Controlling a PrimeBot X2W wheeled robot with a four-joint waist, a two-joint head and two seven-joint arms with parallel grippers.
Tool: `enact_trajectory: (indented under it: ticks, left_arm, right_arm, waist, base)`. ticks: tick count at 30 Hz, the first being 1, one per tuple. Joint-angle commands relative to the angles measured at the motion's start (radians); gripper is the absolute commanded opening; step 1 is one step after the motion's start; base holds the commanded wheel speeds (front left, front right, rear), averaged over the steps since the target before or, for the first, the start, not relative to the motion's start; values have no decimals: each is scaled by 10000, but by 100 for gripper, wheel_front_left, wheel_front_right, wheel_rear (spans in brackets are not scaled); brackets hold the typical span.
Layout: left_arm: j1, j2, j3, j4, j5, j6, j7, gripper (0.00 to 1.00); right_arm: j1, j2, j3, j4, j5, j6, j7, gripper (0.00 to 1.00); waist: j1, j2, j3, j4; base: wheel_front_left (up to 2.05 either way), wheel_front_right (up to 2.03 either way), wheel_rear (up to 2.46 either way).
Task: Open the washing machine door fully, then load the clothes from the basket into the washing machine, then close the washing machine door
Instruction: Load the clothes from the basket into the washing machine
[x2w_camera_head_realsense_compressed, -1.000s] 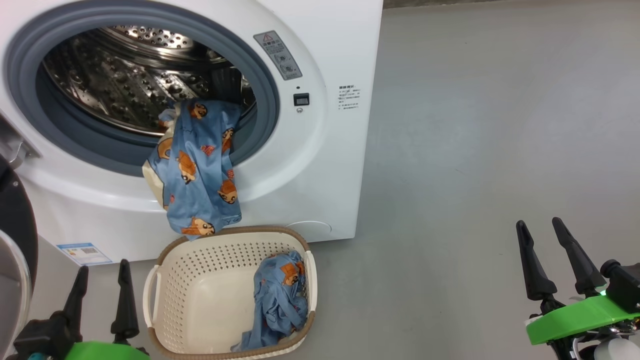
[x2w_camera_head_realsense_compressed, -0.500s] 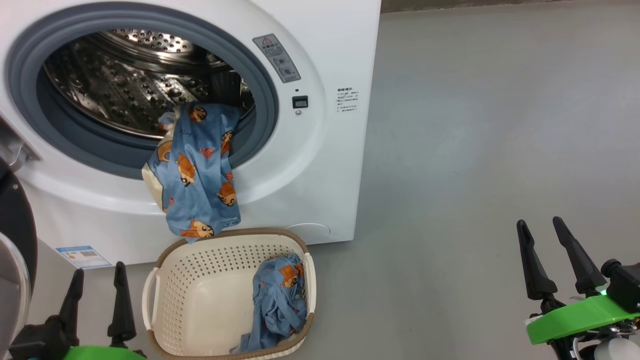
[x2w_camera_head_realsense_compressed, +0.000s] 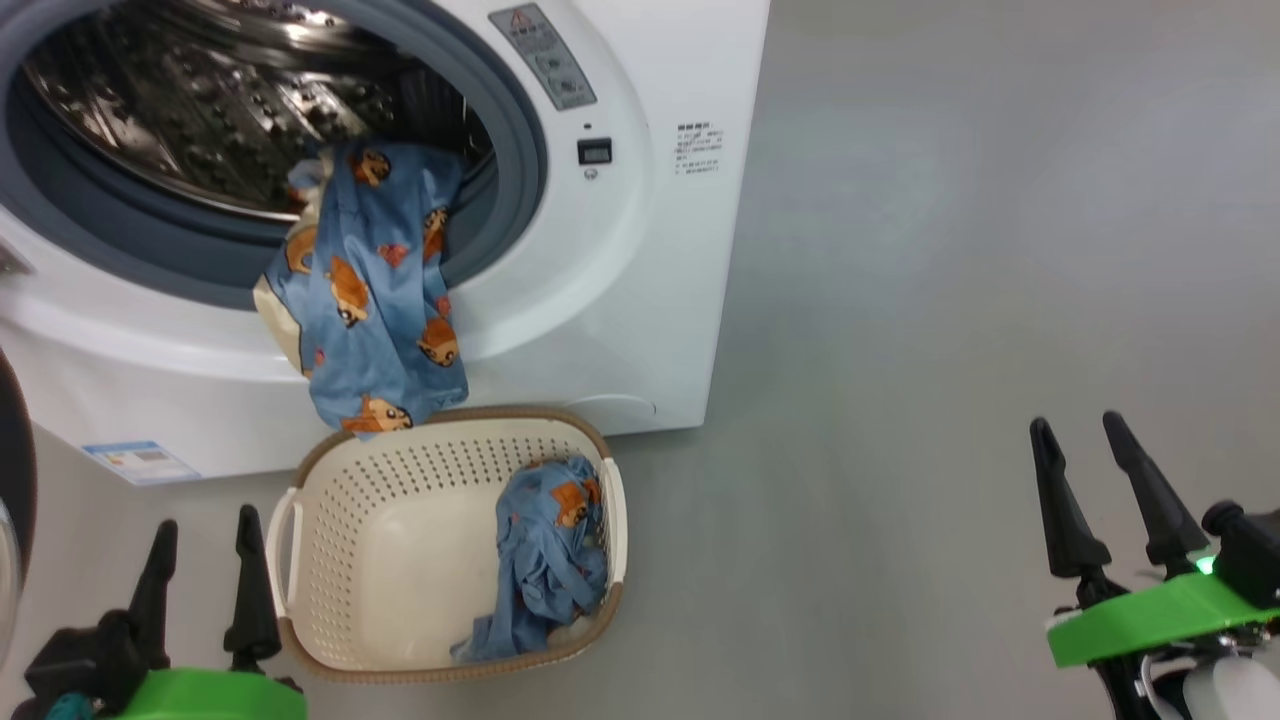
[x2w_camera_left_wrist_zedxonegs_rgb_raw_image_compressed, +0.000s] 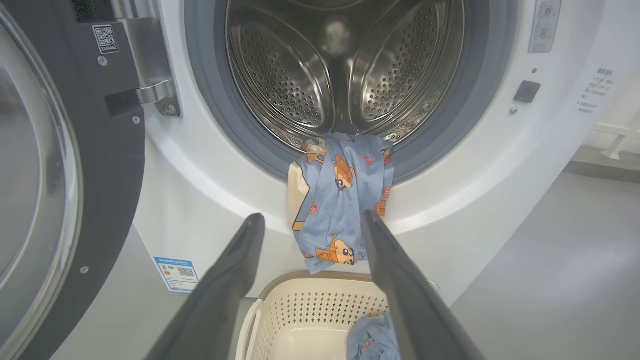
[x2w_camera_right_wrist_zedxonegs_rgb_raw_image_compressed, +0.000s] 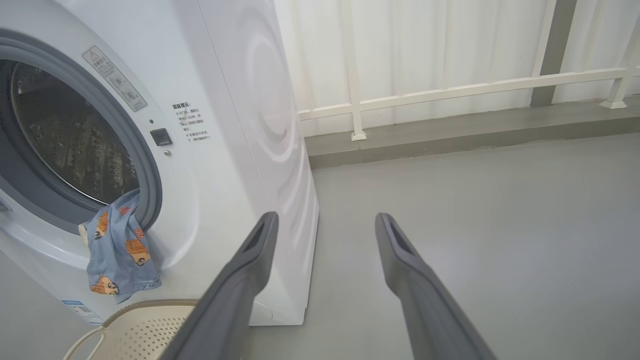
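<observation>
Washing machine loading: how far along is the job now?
Done: the washing machine door stands swung open. Half done: one blue garment hangs over the gasket lip, not fully inside the drum. Nothing in hand: the left gripper and right gripper are open and empty. Left: the second garment in the basket, tucking in the hanging one, closing the door.

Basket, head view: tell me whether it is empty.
No, a crumpled blue garment with orange figures lies inside the basket, against its right wall.
</observation>
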Motion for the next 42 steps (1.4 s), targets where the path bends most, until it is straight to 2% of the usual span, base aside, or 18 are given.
enact_trajectory:
  ticks: [1,20,31,42]
  left_arm:
    - [-396,202,278,-154,-125,4,-65,100]
    - [-3001,509,-330,1586,-937,4,-65,100]
    - [-4893,1082,-839,2877,-1154,4,-65,100]
    - [-6224,1628,-1291,3538,-1350,4,-65,100]
  right_arm:
    - [-398,-126,147,-296,-76,56,-80,100]
    - [-1979,186,303,-530,-202,56,-80,100]
    - [-2735,309,500,-660,-234,56,-80,100]
    - [-3001,372,543,-750,-273,56,-80,100]
  waist:
    - [0,0,409,-26]
    - [0,0,2921,-312]
    - [0,0,4134,-644]
    - [0,0,4754,-848]
  base:
    - [0,0,0]
    - [0,0,0]
    - [0,0,0]
    - [0,0,0]
